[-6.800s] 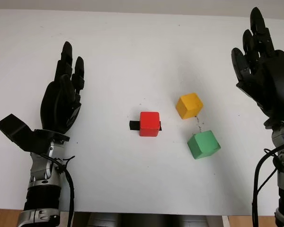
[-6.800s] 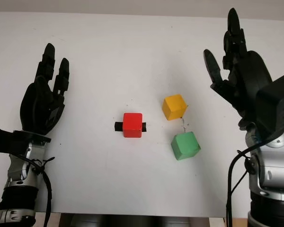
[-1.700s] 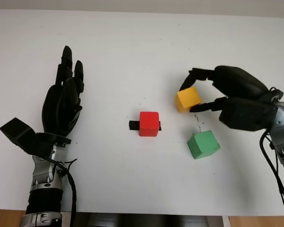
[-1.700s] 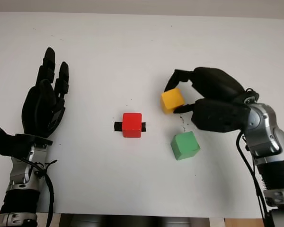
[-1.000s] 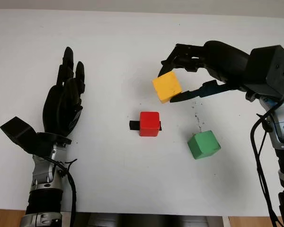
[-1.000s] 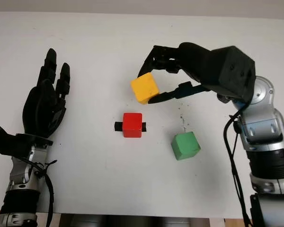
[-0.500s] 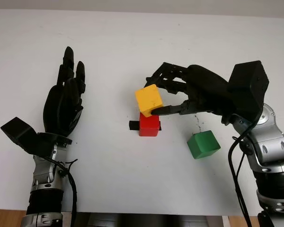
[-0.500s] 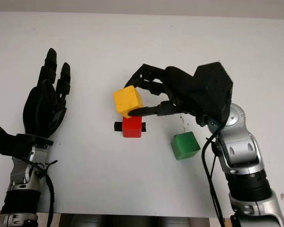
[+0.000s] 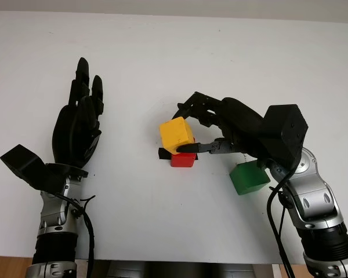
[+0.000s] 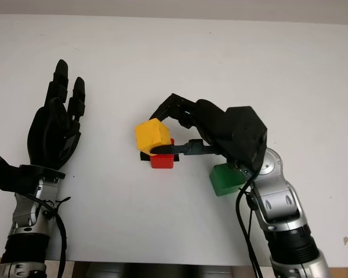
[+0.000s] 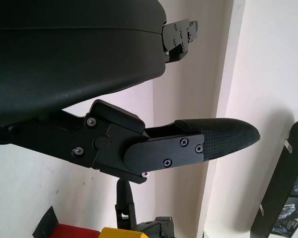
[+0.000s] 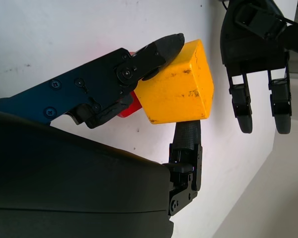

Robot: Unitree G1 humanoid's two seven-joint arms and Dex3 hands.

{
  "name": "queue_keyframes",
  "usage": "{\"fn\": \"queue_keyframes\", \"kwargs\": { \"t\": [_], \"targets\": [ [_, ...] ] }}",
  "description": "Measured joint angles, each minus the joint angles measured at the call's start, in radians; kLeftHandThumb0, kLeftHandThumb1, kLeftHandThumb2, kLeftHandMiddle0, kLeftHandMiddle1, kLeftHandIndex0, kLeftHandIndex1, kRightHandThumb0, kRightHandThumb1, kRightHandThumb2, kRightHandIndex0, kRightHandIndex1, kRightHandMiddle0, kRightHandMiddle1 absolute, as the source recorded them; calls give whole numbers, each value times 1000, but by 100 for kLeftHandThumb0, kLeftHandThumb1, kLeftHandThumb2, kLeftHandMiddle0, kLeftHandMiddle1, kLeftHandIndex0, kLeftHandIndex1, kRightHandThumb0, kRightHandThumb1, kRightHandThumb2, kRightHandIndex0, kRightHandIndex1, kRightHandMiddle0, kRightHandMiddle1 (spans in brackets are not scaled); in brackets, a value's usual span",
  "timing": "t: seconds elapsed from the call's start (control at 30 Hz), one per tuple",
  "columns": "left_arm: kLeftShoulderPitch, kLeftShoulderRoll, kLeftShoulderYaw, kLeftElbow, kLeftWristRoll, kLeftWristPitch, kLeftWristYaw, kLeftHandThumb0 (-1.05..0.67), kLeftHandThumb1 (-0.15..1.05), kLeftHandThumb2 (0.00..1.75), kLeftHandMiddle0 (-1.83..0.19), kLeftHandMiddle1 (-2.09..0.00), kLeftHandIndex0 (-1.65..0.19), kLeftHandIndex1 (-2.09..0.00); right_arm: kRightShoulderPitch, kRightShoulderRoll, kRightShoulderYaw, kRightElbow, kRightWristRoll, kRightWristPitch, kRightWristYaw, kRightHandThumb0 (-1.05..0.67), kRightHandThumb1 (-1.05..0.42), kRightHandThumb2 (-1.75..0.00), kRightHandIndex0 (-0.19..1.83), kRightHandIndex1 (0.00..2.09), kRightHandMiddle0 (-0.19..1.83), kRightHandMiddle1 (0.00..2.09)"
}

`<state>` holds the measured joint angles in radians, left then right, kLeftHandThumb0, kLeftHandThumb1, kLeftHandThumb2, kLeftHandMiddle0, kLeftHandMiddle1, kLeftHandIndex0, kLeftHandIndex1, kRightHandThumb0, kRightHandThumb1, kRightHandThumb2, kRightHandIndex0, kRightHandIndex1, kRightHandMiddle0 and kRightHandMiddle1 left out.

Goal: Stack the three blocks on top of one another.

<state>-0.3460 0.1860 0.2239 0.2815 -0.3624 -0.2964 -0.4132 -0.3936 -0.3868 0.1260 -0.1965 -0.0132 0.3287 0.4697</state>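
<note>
Pinched between the right hand's (image 9: 204, 128) fingers (image 12: 139, 62): the yellow block (image 9: 176, 135), thumb pressed on its near side, the other fingers curled over its far side. In the right wrist view, one black finger laid along one face of that block, another (image 12: 186, 144) pushing on the opposite face. Held slightly tilted, directly over the red block (image 9: 183, 160), the two so close that contact cannot be judged; only the red block's lower front edge showing beneath. Under the red block, a strip of black tape (image 9: 162, 153) poking out on its left side, flat on the desk (image 9: 162, 52). Just right of the stack and nearer the front edge, the green block (image 9: 249, 178), standing alone on the desk, partly covered by the right wrist, not touched by any finger. All three blocks roughly mid-desk, a little right of centre. Right forearm coming up from the front right corner, bent inward toward the middle. Well apart, toward the left edge: the left hand (image 9: 78, 124), open, holding nothing, raised upright with fingertips pointing at the far edge, nowhere near the blocks. In the left wrist view, a corner of red and yellow glimpsed past the left hand's black shell.
</note>
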Motion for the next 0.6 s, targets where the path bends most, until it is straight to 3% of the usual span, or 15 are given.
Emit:
{"fn": "queue_keyframes", "kwargs": {
  "t": [0.6],
  "targets": [
    [4,0,0,-13,-1,-4,-8,-84,105,59,19,0,19,0,9,-25,7,2,-80,-64,-1,-42,-93,-5,22,0,38,152]
  ]
}}
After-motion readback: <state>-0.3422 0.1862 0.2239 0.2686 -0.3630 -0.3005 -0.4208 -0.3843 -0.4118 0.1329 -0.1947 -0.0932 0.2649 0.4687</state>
